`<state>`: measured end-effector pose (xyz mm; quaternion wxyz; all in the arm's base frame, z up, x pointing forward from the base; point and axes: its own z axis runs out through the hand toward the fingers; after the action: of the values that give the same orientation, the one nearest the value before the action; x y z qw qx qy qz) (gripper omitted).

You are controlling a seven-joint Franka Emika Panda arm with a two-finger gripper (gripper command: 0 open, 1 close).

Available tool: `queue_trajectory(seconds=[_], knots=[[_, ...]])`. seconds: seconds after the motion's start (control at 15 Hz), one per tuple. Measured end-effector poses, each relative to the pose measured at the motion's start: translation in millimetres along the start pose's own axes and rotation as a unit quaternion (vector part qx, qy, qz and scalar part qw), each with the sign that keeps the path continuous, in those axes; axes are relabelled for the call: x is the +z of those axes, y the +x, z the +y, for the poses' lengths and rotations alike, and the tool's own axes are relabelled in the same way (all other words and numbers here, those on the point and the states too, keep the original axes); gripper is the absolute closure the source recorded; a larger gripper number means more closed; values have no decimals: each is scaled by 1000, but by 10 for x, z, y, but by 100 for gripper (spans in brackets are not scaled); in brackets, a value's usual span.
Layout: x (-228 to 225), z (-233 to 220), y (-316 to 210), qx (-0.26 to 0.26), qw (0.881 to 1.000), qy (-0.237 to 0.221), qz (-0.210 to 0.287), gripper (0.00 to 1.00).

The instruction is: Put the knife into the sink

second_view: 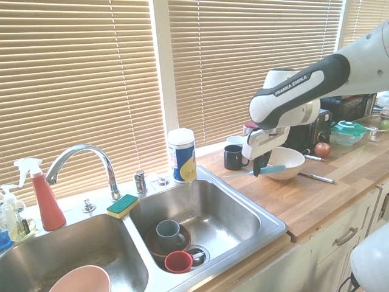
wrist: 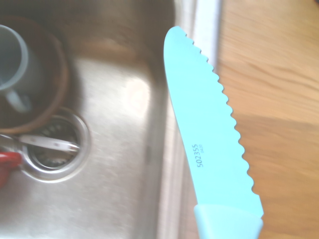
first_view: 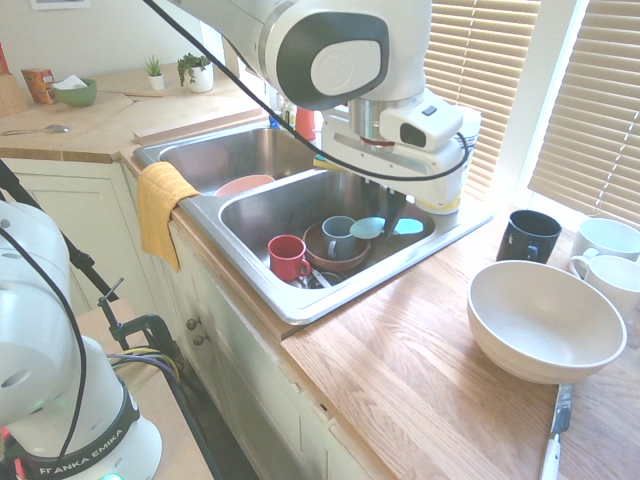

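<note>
Knife (wrist: 209,134) above sink (wrist: 192,74) rim, mugs (second_view: 168,232) below.

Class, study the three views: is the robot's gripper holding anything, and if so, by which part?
Yes. The gripper is shut on the turquoise knife, gripping near its handle end; the serrated blade sticks out level above the sink rim.

bare steel at sink (second_view: 243,210) right side, mugs (second_view: 168,233) crowding drain (second_view: 196,255)
</note>
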<state>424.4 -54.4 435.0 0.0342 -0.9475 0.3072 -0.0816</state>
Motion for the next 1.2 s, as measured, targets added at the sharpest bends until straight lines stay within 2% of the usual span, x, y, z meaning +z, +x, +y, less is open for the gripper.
queue_trajectory(seconds=[0.2,0.47,0.87,1.2], knots=[[187,-576,-251,0,1000,2,16,100],[982,-1174,-441,23,999,-16,35,100],[1976,-1511,-497,56,998,-36,8,100],[2469,-1522,-690,82,995,-50,-2,100]])
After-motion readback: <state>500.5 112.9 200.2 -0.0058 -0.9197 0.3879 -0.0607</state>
